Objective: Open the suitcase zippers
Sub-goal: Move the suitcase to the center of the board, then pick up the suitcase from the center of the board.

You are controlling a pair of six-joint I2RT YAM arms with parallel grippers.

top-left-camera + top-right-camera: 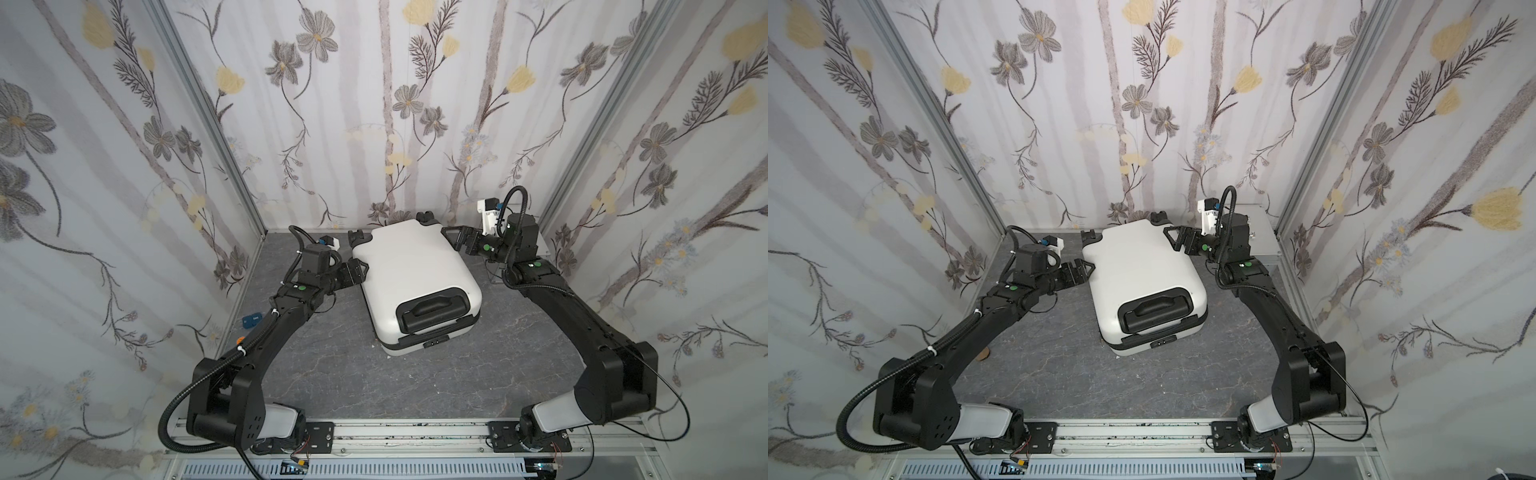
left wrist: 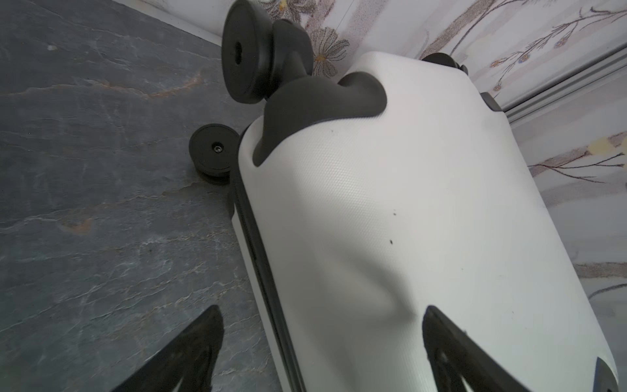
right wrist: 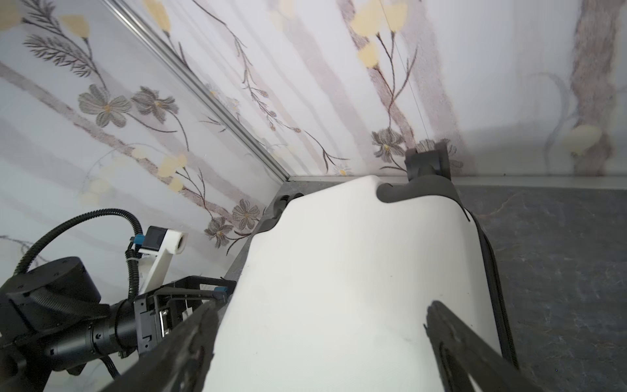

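Observation:
The white suitcase [image 1: 415, 274] lies flat on the grey table in both top views, black handle [image 1: 436, 309] toward me and wheels [image 2: 244, 57] at the far end. The zippers' black band [image 2: 261, 264] runs along its side seam; the band [image 3: 493, 271] also shows in the right wrist view. My left gripper [image 1: 359, 270] is open at the case's left side, one finger over the table and one over the shell, seam between them [image 2: 322, 309]. My right gripper [image 1: 455, 239] is open at the far right corner, fingers spread over the white shell [image 3: 324, 305].
Flowered walls [image 1: 124, 166] close in on three sides. A small blue object [image 1: 252, 321] lies at the table's left edge. A pale grey box [image 1: 1262, 232] sits behind the right arm at the back right. The arm bases stand on a rail [image 1: 415, 434] in front.

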